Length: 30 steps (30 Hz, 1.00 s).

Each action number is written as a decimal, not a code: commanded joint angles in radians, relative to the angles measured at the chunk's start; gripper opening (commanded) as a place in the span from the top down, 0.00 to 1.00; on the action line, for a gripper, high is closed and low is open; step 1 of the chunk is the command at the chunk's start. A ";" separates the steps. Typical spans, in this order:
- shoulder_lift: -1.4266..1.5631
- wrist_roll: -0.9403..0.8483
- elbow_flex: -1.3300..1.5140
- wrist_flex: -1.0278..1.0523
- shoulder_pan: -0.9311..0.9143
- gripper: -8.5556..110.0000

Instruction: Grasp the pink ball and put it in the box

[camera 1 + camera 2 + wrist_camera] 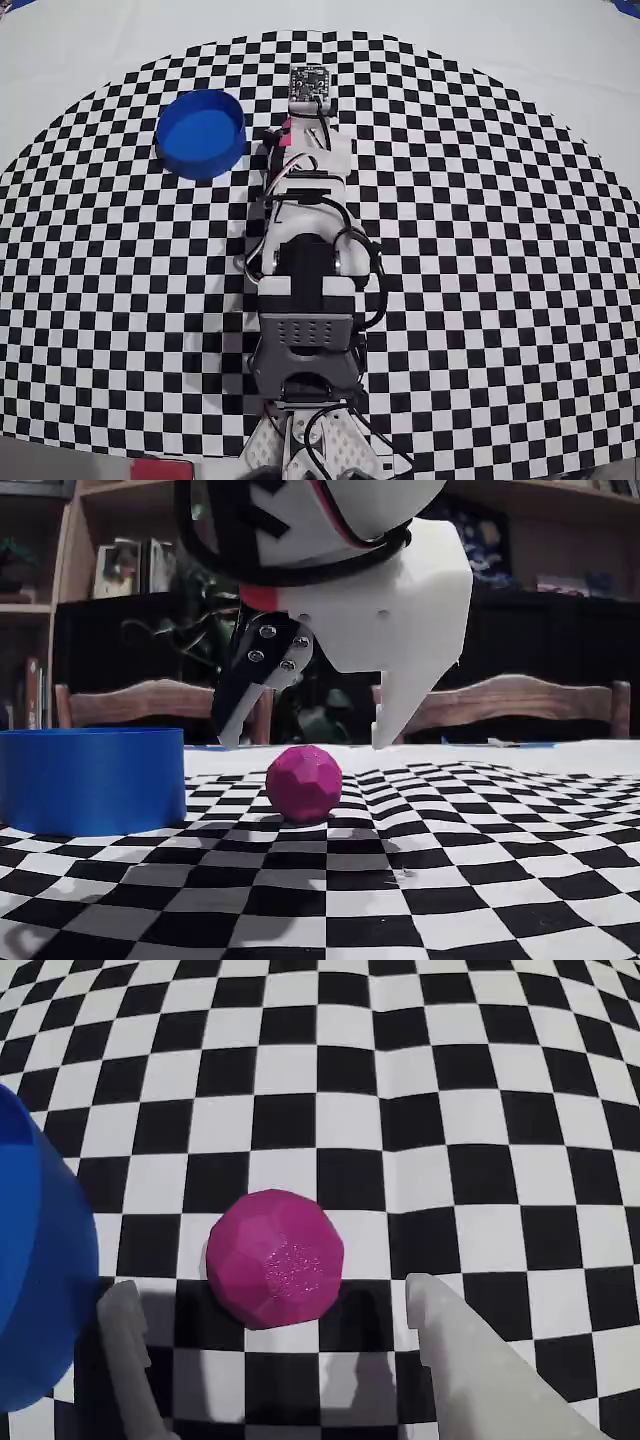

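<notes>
Two fingers, one ball, and the whole thing comes down to how they line up. The pink ball (276,1258) sits on the checkered cloth (480,1110), and in the wrist view it lies between the gripper (285,1305) fingers but a bit ahead of their tips, slightly closer to the left finger (125,1320) than to the right one (450,1330). Jaws are spread wide, nothing held, with clear gaps on both sides of the ball.

From the fixed view the gripper (305,742) hangs above the ball (303,782), fingertips roughly level with its top, not touching it. So the ball is below and just forward of the claw, pretty well centred. My guess is the next move needs a short drop, maybe a small nudge forward, before closing. The ball is faceted and round with no long axis, so wrist angle shouldn't matter much.

The blue round box (92,778) stands just left of the ball in the fixed view, near but apart from it. In the wrist view it fills the left edge (35,1260), close to the left finger, so that side could clip the wall on the way down. In the overhead view the arm (305,290) hides most of the ball and the box (201,133) is left of the wrist.
</notes>
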<state>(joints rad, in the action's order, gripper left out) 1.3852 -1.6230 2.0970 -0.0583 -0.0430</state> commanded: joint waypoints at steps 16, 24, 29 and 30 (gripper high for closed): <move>-0.094 -0.002 -0.141 -0.015 0.005 0.67; -0.144 -0.003 -0.195 -0.015 0.005 0.67; -0.178 -0.003 -0.232 -0.015 0.005 0.67; -0.184 -0.003 -0.239 -0.015 0.005 0.67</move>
<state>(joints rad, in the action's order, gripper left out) 1.1965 -1.6230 1.9067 -0.0583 -0.0430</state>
